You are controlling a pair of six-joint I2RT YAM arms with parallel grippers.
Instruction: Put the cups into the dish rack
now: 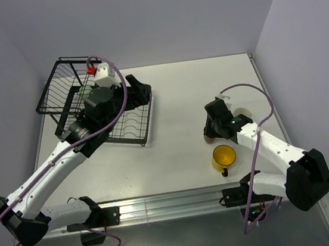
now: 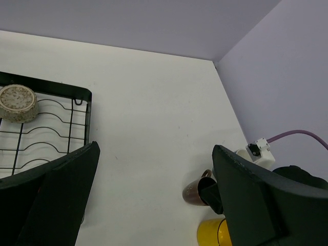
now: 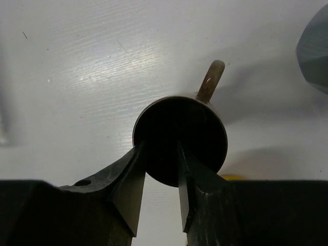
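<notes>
Stretched over the dish rack, the left fingers gape empty. Bent downward, the right fingers are over the mouth of the brown mug; they do not clamp it.

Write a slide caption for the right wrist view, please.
Right gripper over the mouth of the dark brown mug, both fingertips within the rim.

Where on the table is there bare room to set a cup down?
Widest bare patch: mid-table, between the dish rack and the right gripper. The far right corner behind that gripper is bare too. Crowded: near right, where the brown mug and the yellow mug sit close by the right arm.
</notes>
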